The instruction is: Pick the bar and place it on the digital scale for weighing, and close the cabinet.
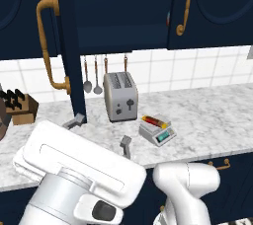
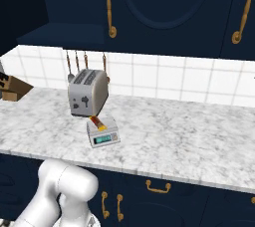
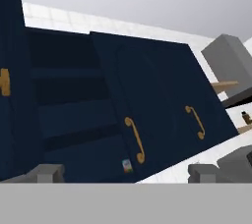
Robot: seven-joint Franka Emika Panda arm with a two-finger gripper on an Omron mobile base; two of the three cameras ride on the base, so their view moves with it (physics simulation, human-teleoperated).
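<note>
The red, orange and yellow bar (image 1: 154,120) (image 2: 96,122) lies on the flat top of the light-grey digital scale (image 1: 158,133) (image 2: 103,134), in front of the toaster. The navy cabinet (image 1: 123,12) (image 2: 164,7) (image 3: 152,95) hangs above the counter. Its left door (image 1: 29,17) (image 3: 10,70) stands swung open, edge toward me, baring dark shelves (image 3: 69,115). My gripper (image 1: 100,132) (image 3: 125,174) is open and holds nothing. It hovers over the counter just right of the open door's lower edge and left of the scale, tilted up at the cabinet.
A silver toaster (image 1: 120,95) (image 2: 88,91) stands behind the scale, and utensils (image 1: 91,78) hang on the tiled wall. A knife block (image 1: 20,106) (image 2: 12,87) sits at the far left. A small colourful box (image 3: 127,165) shows at the shelf's edge. Marble counter (image 2: 189,131) stretches to the right.
</note>
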